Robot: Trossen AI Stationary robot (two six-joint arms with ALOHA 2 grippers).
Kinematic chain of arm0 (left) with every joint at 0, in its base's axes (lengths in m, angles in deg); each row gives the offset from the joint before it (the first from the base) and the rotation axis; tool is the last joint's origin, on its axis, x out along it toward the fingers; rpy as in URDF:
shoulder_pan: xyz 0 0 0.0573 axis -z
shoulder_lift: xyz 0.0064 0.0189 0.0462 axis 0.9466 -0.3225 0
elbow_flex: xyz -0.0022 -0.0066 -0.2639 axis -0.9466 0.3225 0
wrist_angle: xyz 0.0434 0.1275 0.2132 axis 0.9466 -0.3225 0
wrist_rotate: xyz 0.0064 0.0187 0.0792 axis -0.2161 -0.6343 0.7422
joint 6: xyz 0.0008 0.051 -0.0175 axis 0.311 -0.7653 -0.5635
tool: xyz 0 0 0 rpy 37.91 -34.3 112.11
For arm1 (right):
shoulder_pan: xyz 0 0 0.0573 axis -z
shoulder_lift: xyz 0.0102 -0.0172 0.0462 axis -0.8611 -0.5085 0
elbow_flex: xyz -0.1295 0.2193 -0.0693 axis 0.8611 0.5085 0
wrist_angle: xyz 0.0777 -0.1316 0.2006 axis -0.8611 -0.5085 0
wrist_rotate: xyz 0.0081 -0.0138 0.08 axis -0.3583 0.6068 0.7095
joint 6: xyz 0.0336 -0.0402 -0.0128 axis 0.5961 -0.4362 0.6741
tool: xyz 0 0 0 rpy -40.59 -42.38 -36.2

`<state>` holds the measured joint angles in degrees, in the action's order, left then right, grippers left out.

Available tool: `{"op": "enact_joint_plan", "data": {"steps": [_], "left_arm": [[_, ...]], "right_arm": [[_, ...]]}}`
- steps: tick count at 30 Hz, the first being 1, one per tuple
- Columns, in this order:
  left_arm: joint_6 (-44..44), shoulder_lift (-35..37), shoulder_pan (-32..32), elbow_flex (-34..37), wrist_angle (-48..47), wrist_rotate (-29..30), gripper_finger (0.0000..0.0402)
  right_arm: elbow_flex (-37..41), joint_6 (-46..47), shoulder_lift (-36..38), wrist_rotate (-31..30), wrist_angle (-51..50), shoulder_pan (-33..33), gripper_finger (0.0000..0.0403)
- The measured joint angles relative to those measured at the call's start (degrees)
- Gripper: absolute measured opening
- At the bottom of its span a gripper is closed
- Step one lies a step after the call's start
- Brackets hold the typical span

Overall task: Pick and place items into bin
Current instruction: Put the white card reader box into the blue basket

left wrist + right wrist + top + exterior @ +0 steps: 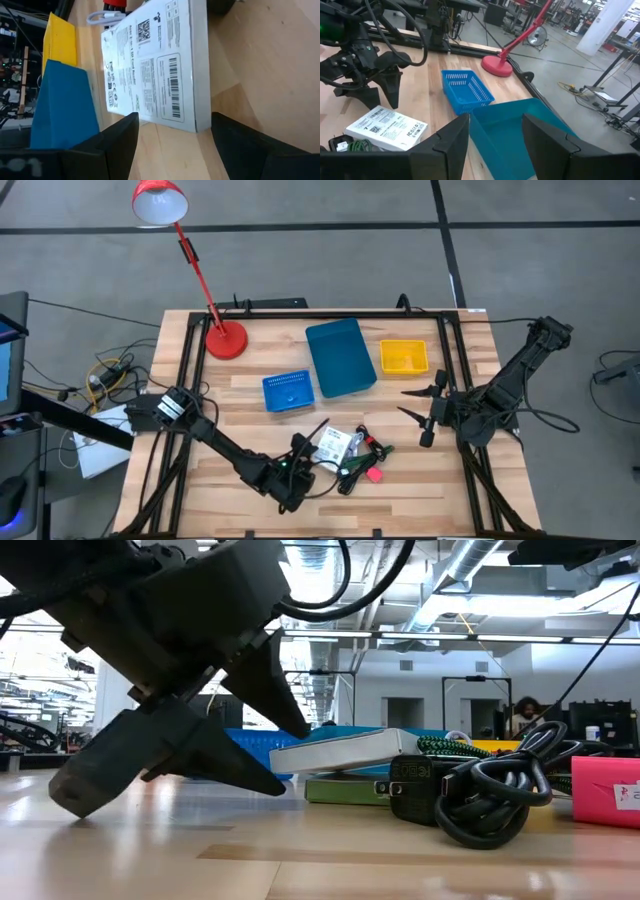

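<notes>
the left hand (pixel 303 463) sits low at the near middle of the tabletop (pixel 200 490), fingers spread apart and holding nothing, lined up on the white printed box (pixel 334 444) that lies tilted just ahead of it. in the left wrist view the box (pixel 155 65) lies between the two dark fingers (pixel 117 142) but neither one touches it yet. it looks like a light, stiff cardboard pack with smooth faces, so it should keep its shape under a squeeze but could slide on the wood; the narrow edges across its short width look like the best place to take hold. beside it lie a coiled black cable (pixel 495 795), a green braided piece (pixel 445 747) and a pink bit (pixel 373 474), all loose and close enough to snag or get dragged along. the teal bin (pixel 340 356), a small blue basket (pixel 288 391) and a yellow tray (pixel 404 357) stand farther back, well apart from the pile. the right hand (pixel 420 408) waits at the right side, its fingers released and empty, facing the bins.
</notes>
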<state>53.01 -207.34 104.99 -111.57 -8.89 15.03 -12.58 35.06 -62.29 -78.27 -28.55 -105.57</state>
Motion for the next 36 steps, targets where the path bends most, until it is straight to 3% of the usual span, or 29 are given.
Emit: {"op": "enact_joint_plan", "data": {"steps": [36], "left_arm": [[-2.01, 0.00, -0.42, 0.02, 1.25, -0.90, 0.0238]], "right_arm": [[-0.02, 0.02, -0.09, 0.05, -0.03, 0.00, 0.0177]]}}
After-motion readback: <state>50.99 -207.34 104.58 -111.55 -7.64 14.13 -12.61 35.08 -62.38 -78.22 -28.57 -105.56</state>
